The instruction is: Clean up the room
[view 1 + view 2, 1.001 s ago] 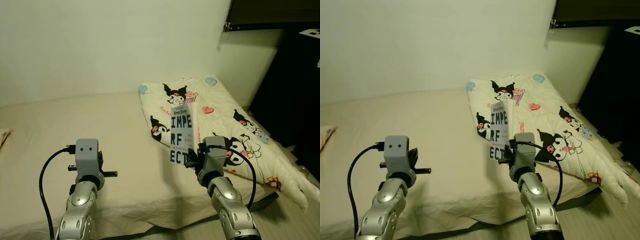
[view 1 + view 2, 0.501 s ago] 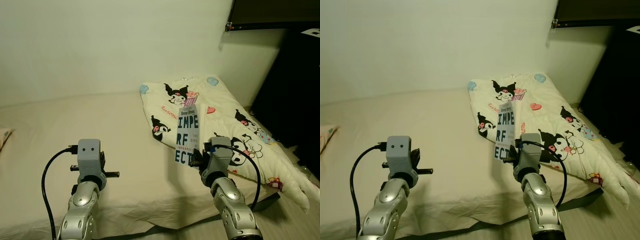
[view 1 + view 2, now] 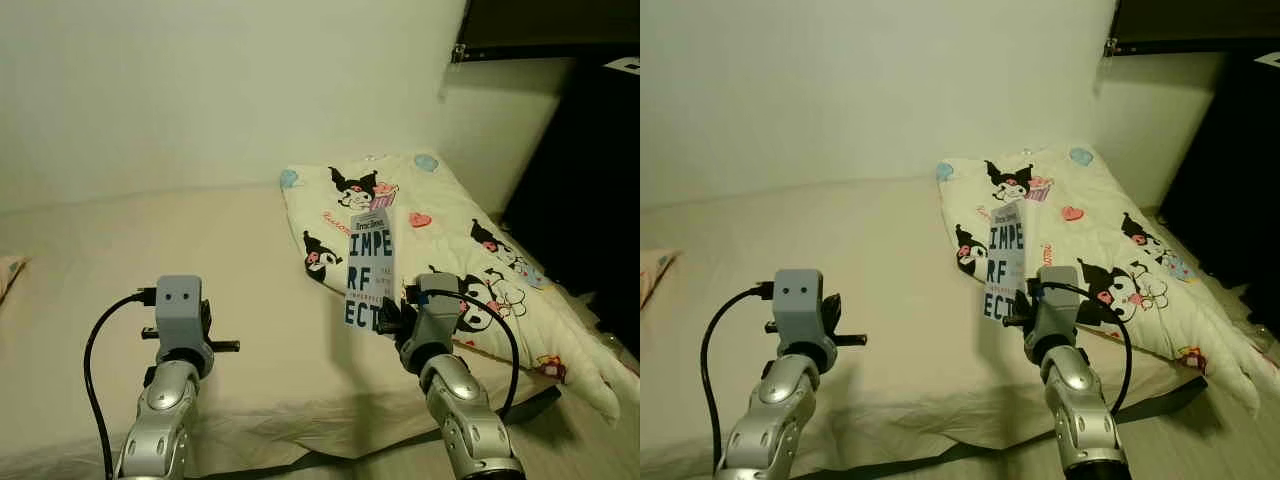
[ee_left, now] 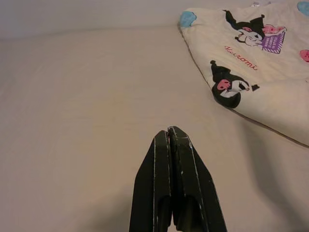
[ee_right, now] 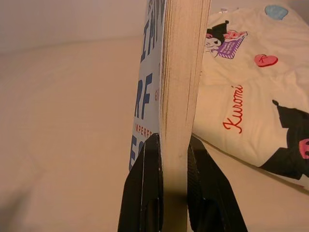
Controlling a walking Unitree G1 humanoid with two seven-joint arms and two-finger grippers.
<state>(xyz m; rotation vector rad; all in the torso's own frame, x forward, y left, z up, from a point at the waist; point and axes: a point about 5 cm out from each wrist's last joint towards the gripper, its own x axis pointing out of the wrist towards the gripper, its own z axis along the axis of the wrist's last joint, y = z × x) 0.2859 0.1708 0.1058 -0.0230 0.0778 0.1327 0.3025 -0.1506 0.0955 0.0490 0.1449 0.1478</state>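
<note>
A light-blue paperback book [image 3: 367,268] with large dark letters stands upright above the bed, held by its lower edge. My right gripper [image 5: 170,145] is shut on the book, its black fingers [image 5: 148,193] pressing both covers. The book hangs over the edge of a folded cartoon-print blanket [image 3: 450,250] that lies on the bed's right side. My left gripper [image 4: 170,137] is shut with nothing in it, raised over the bare beige sheet [image 4: 87,96] to the left of the blanket.
The beige bed [image 3: 120,250] runs along a plain wall. A dark cabinet [image 3: 590,180] stands at the right, past the blanket. A pale pillow corner [image 3: 655,270] shows at the far left edge. Floor shows at the lower right.
The held book has shifted slightly left and tilted a little compared with half a second ago. The left arm stays where it was.
</note>
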